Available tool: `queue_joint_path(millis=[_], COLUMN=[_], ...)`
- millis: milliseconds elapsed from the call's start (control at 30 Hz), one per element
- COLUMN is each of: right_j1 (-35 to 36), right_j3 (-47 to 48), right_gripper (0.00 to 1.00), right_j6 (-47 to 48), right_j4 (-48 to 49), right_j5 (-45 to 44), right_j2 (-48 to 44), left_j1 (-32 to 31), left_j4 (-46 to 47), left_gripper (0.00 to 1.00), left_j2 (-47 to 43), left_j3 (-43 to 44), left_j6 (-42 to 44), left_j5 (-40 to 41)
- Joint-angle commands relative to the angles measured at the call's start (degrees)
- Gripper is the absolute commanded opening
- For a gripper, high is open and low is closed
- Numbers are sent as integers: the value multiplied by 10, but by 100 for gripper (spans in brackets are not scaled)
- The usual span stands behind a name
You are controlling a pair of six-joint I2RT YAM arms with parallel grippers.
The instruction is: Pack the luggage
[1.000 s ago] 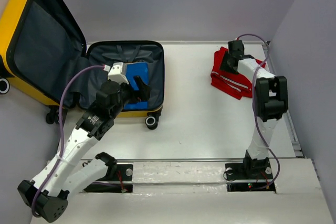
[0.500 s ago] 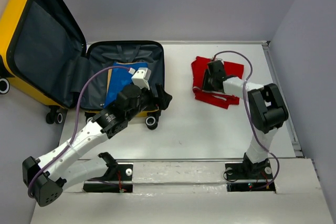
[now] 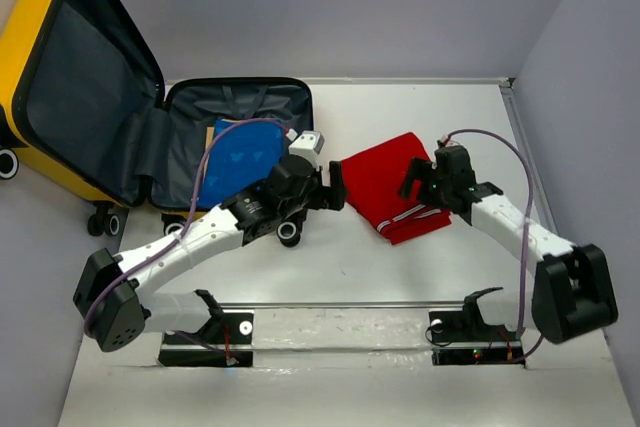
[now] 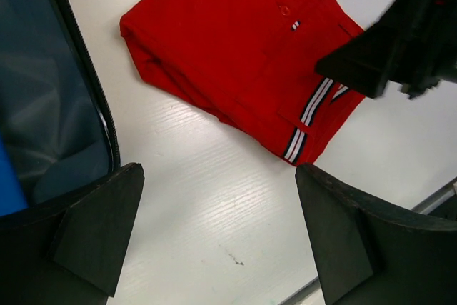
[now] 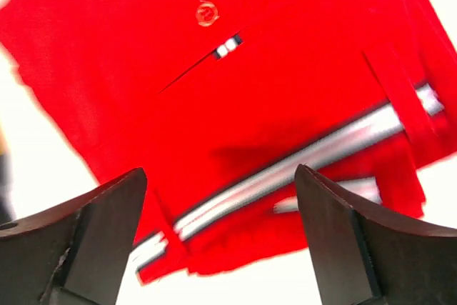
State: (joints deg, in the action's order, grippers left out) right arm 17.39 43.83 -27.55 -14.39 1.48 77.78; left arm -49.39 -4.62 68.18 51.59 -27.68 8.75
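The yellow luggage [image 3: 30,37] lies open at the far left, its lid raised; the dark grey lining [image 3: 250,107] of its lower half holds a folded blue cloth [image 3: 240,152]. A folded red cloth [image 3: 385,192] with striped trim lies on the table right of the luggage; it also shows in the left wrist view [image 4: 243,55] and fills the right wrist view [image 5: 235,105]. My left gripper [image 3: 335,187] is open and empty, just left of the red cloth, past the luggage's right edge [image 4: 78,91]. My right gripper [image 3: 415,179] is open at the cloth's right edge.
White table [image 3: 400,257] with grey walls behind and at both sides. A raised metal rail [image 3: 400,304] runs along the near edge by the arm bases. The luggage's black wheels [image 3: 289,234] stand at its near rim.
The red cloth has moved left from the far right toward the luggage, with my right gripper. My left gripper has left the luggage, where the blue cloth now lies, and swung right.
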Motion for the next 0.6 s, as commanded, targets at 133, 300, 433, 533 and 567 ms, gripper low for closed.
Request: queue_joint_path(millis=[133, 300, 433, 533, 567], right_j1=[1, 1, 1, -10, -16], right_j3=[-103, -156, -169, -178, -178], right_gripper=[96, 93, 96, 100, 100], right_j6=[-67, -178, -219, -240, -241], right_j4=[-104, -106, -84, -34, -3], right_j5=[-41, -76, -91, -91, -85], right_j2=[-230, -253, -233, -189, -173], left_j1=[-4, -4, -4, -5, -5], left_j4=[26, 26, 28, 36, 36], left_gripper=[99, 99, 99, 99, 99], left_j2=[90, 151, 172, 175, 177], left_j3=[119, 162, 179, 176, 177], left_j6=[32, 46, 45, 44, 45], left_j5=[43, 56, 36, 30, 29])
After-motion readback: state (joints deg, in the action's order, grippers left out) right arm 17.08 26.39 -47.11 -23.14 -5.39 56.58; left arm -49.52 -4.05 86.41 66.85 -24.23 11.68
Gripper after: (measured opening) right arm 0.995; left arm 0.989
